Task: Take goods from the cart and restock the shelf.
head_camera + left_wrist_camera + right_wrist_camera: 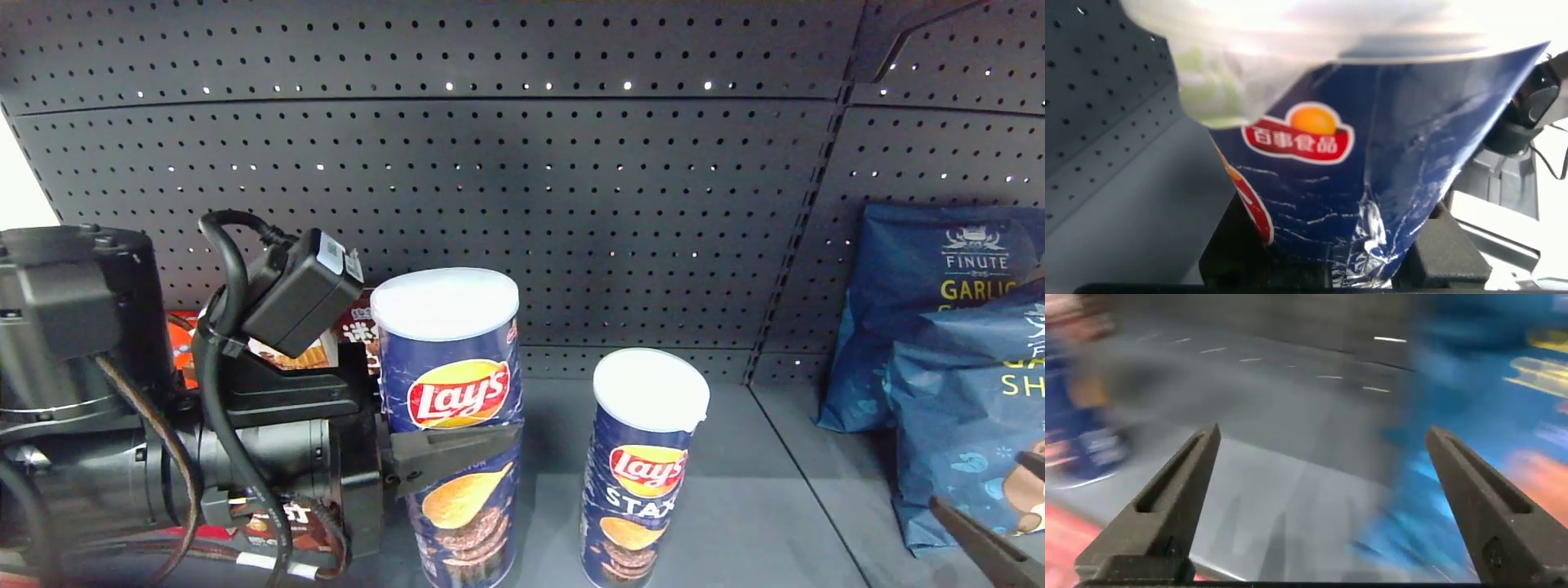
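2 blue chip cans share the shelf point(735, 490) in the head view. The held can point(449, 359) sits at about 7 o'clock in that view, and the left gripper point(454, 454) has its fingers closed on the can's body just below the logo. The left wrist view looks up the same blue wall toward the pale lid. The can's base runs to the picture's edge, so I cannot tell whether it is touching the shelf or hanging just above it. The standing can point(645, 465) is upright, just beside the held can at its 3 o'clock, with a clear gap between them.

Blue bags point(931, 327) lean against the pegboard point(571, 204) at 3 o'clock. Some red and brown packets point(298, 355) lie behind the left arm at 9 o'clock. The right gripper point(1323, 433) hovers at 4 o'clock in front of the bags with its fingers spread wide and holding nothing.

I judge this to be the placing step for the 2nd can. The next move calls for settling the held can flat and upright on the shelf without closing the gap to the standing can. Then the fingers should open and draw straight back toward 9 o'clock so they do not clip or tip either can.
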{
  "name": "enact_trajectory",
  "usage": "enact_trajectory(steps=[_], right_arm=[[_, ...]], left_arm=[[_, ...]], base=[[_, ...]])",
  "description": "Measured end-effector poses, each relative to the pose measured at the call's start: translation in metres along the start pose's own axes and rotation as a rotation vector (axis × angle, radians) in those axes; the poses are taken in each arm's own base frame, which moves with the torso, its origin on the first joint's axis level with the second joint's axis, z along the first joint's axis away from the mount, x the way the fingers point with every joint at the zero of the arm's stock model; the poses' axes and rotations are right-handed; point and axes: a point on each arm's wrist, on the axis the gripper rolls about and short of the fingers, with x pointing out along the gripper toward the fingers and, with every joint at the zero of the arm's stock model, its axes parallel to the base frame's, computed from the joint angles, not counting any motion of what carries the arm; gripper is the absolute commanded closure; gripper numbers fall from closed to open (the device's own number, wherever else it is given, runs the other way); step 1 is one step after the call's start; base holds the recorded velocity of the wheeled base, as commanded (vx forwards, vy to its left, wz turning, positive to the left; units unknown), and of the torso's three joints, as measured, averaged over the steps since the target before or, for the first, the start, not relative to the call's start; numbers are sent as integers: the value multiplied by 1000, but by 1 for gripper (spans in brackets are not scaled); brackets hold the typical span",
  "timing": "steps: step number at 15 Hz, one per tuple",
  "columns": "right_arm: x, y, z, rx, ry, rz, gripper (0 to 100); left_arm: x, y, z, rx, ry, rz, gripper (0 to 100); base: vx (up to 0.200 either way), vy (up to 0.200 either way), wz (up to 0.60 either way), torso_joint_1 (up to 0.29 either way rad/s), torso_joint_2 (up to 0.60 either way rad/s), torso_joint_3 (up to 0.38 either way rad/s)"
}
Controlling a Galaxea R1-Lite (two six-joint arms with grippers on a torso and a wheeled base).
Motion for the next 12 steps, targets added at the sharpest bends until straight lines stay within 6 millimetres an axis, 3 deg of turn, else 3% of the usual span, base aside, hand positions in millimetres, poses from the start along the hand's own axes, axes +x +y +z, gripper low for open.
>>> enact_trajectory(steps=[7, 10, 12], right_arm=[[-74, 8, -40, 4, -30, -294, 0], [-82, 14, -57, 2, 20, -218, 0], [-84, 14, -62, 56, 47, -264, 0]], left_arm=[[1, 4, 9, 13, -25, 12, 100], [0, 4, 10, 17, -29, 12, 100], [0, 4, 11, 18, -32, 12, 100]], base=[[0, 0, 0, 0, 0, 0], [0, 0, 0, 0, 0, 0], [0, 0, 0, 0, 0, 0]])
